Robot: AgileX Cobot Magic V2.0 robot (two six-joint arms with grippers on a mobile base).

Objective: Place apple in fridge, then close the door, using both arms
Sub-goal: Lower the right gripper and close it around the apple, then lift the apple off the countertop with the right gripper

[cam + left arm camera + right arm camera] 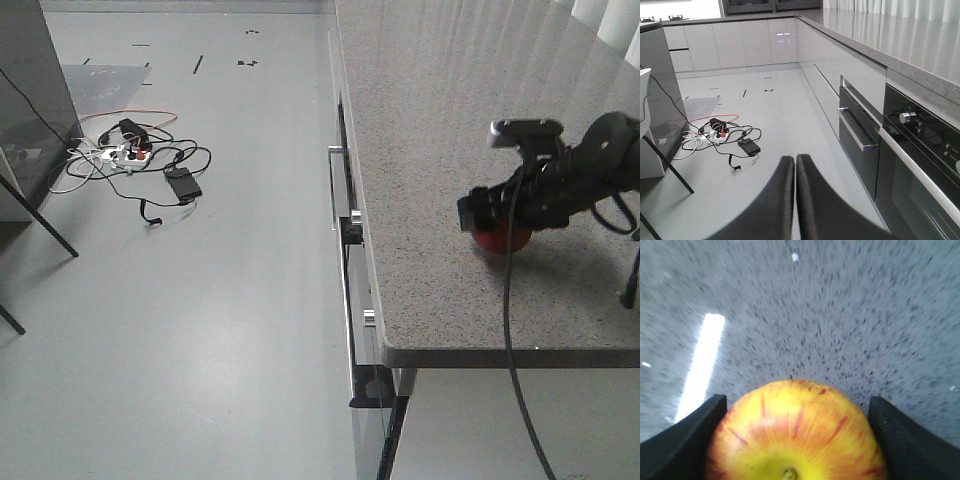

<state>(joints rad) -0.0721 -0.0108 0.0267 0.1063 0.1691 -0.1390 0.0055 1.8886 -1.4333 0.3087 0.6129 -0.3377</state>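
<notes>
The apple [497,242], gripped by my right gripper [797,400] at frame right, has open counter [450,150] around; yellow, red-streaked. Left gripper [794,160] fingers pressed together.

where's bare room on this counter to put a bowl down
Free: the long countertop stretch beyond the apple, running to the far end, and the strip between the apple and the drawer-side edge. Crowded: right at the apple, where the right gripper brackets it and its cable hangs.
</notes>
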